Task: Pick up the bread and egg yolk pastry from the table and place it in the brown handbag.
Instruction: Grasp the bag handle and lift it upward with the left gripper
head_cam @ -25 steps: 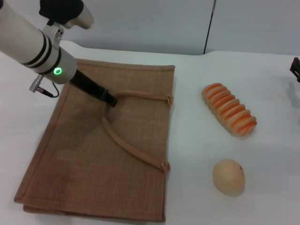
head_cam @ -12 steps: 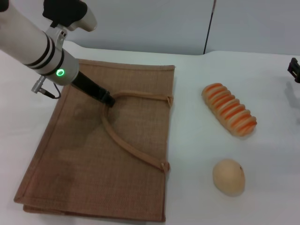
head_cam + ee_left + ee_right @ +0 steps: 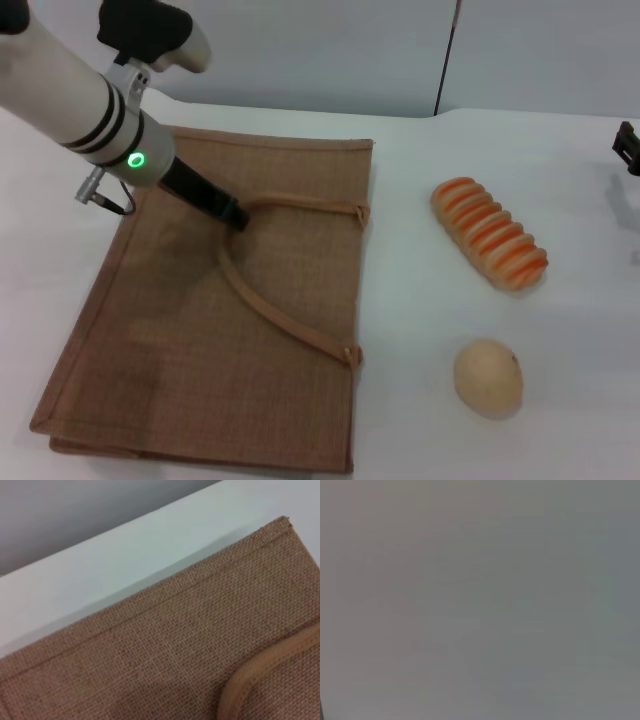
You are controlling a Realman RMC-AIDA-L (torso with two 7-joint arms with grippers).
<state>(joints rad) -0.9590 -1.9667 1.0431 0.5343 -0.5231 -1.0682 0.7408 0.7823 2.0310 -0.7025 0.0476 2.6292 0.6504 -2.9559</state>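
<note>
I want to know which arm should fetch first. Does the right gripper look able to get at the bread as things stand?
Probably yes. The bread lies bare on the table, apart from the egg yolk pastry and brown handbag. The right gripper sits at the right edge with nothing between; the left gripper is at the handbag's handle.

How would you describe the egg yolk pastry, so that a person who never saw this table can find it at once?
Start at the brown handbag lying flat on the white table. On the bare tabletop to its right lie two baked items. The egg yolk pastry is the nearer one: a small, smooth, round beige ball, unlike the long ridged bread with orange stripes farther back.
</note>
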